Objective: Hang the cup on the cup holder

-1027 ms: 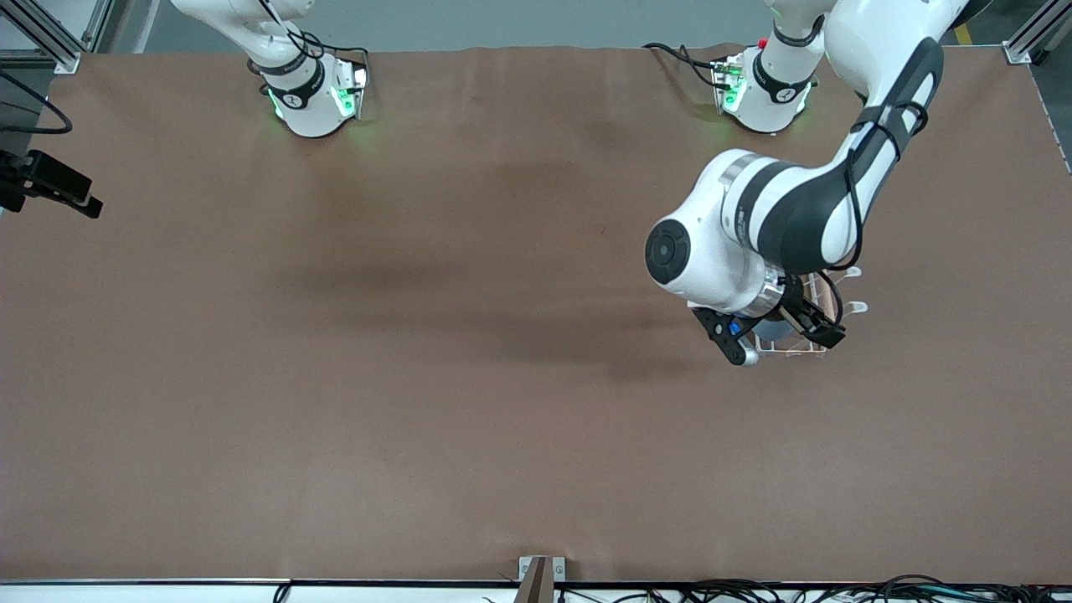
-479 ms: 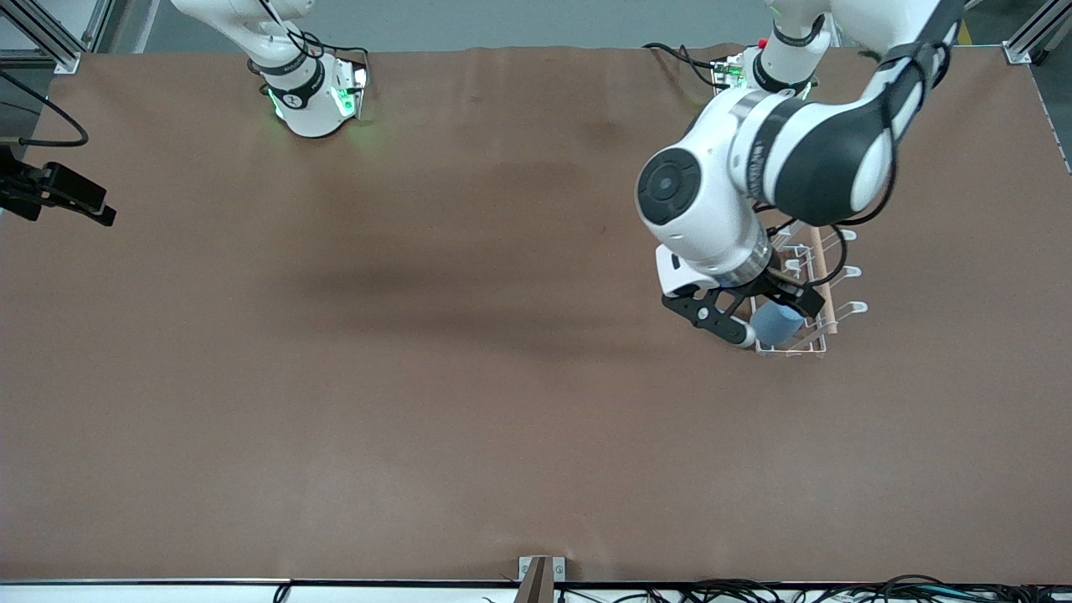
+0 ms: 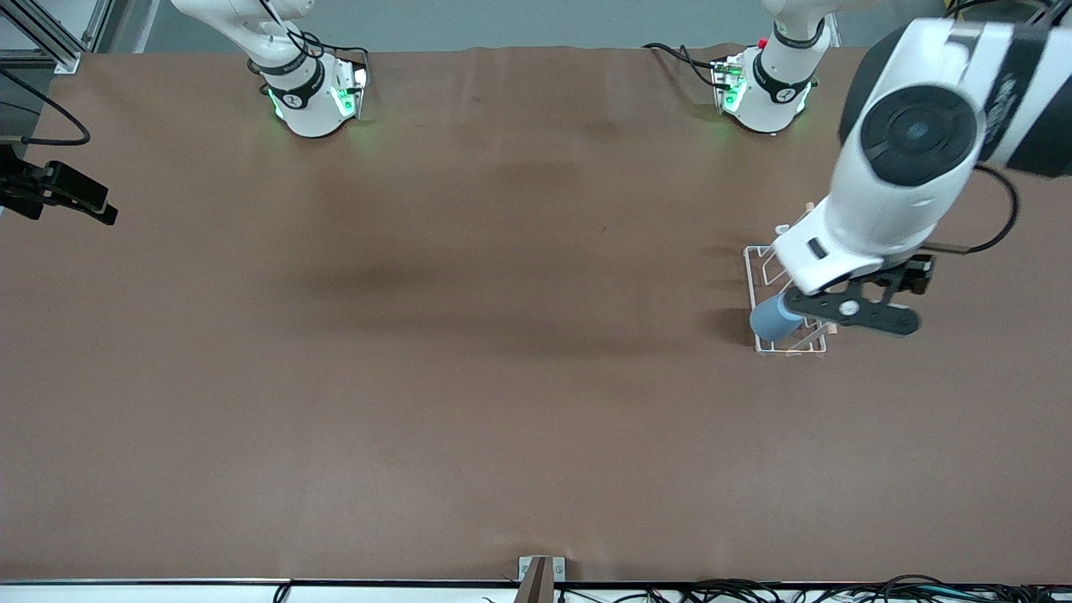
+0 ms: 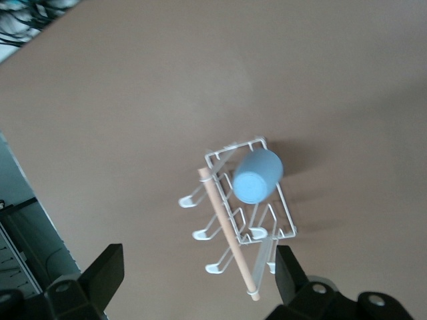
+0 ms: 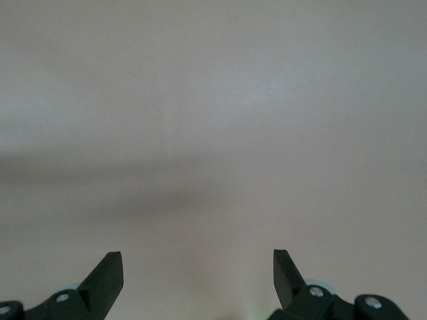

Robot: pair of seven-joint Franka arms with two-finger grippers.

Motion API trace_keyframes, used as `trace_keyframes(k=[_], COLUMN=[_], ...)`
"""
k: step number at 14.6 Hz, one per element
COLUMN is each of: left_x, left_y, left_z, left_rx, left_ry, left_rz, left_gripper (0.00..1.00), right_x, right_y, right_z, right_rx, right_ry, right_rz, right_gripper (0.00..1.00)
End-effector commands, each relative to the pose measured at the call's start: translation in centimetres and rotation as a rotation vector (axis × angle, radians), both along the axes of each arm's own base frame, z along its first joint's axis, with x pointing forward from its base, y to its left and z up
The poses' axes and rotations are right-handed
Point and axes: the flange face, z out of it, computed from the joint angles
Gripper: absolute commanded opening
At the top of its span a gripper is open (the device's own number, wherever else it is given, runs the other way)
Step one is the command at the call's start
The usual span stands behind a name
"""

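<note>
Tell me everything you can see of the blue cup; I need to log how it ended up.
The cup is a small, plain, light-blue tumbler that looks like matte plastic, with no handle and a slight taper. It hangs upside down and tilted on a prong at one end of the white wire rack, its closed bottom facing up. Only the rack touches it. It sits toward the left arm's end of the table; the open left gripper is above it, apart.

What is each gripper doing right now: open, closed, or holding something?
Left gripper: open, empty, up over the rack; the cup hangs on the rack.
Right gripper: open, empty, over bare table.
</note>
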Motion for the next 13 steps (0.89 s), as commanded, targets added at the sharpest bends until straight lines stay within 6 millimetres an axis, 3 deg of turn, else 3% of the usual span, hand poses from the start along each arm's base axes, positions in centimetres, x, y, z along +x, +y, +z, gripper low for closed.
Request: trace_keyframes(k=[1, 6, 8, 13], left_x=[-1.8, -3.6, -4.4, -5.8], left_y=[-0.4, -1.2, 0.5, 6.1], left_z=[3.1, 5.4, 7.6, 10.3], left_rx=[0.021, -0.048, -0.063, -0.225], left_ry=[-0.055, -0.062, -0.095, -0.074], left_rz=[-0.022, -0.003, 0.040, 0.206], left_gripper=[1.00, 1.00, 1.00, 1.00], right_x=[-0.9, -0.9, -0.9, -0.9], right_y=[0.1, 0.3, 0.3, 0.2], right_z=[0.3, 0.3, 0.3, 0.2], right_rx=[0.010, 0.010, 0.012, 0.012], right_ry=[-0.014, -0.011, -0.010, -0.007], right_rz=[0.006, 0.009, 0.019, 0.019], right_gripper=[0.99, 0.99, 0.99, 0.99])
